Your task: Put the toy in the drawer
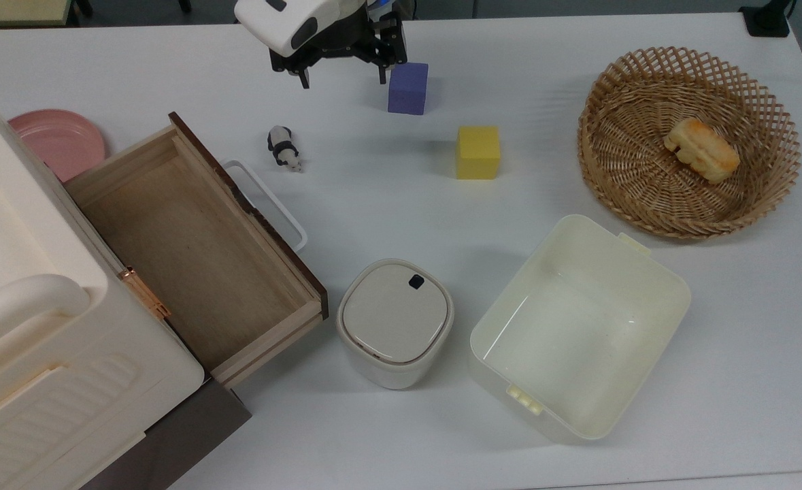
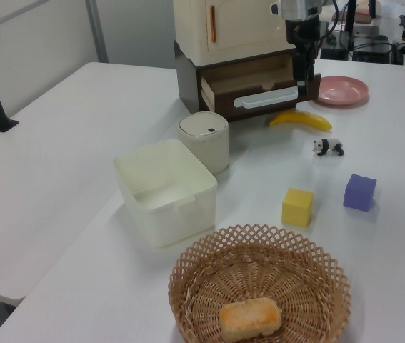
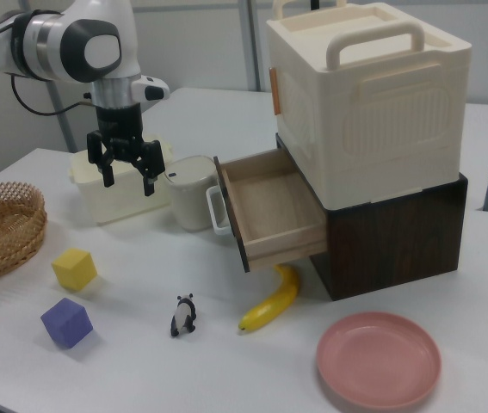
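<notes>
— Panda first: where did we find the toy [image 1: 283,147] relative to the drawer [image 1: 190,245]?

— We saw it standing on the white table [image 1: 713,327], just beside the drawer's white loop handle [image 1: 268,201] and outside the drawer, not touching it. In the right view the toy [image 3: 183,315] stood in front of the drawer's open end, with a banana [image 3: 271,301] lying below the drawer front, near the toy.

— And the gripper [image 1: 341,76]?

— We noted it hanging in the air, farther from the drawer than the toy, fingers spread wide and holding nothing. In the right view the gripper [image 3: 126,174] pointed straight down, well above the table.

— What else did we log around the drawer?

— We logged the drawer pulled out of a dark brown cabinet [image 3: 390,232] with a cream box [image 3: 364,103] on top. A lidded cream canister [image 1: 394,322] sat just beside the drawer's front corner, and a cream plastic bin [image 1: 577,327] beyond the canister. A purple cube [image 1: 408,88] and a yellow cube [image 1: 478,152] lay past the toy, away from the drawer. A pink plate [image 1: 60,139] rested at the drawer's other side. A wicker basket [image 1: 690,139] holding a bread-like piece [image 1: 701,150] sat farthest from the drawer.
</notes>
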{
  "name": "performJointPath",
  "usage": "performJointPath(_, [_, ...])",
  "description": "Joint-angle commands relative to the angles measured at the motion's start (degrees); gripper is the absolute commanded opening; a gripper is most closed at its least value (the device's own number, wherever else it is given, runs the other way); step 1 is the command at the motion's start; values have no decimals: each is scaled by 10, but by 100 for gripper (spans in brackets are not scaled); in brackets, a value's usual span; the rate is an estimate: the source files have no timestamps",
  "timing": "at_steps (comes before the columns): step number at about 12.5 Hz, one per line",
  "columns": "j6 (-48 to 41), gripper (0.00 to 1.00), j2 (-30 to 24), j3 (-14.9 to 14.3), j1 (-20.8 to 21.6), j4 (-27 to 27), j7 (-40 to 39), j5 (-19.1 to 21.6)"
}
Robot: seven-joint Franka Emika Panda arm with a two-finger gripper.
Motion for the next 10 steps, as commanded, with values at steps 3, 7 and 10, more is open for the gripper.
performJointPath(3, [-37,100,-5,-5,-4,-3,-54,9])
performJointPath(7, [-26,100,0,-9,-13,-64,-131,-30])
performJointPath(10, [88,100,-7,-34,-17,-160,-137,-71])
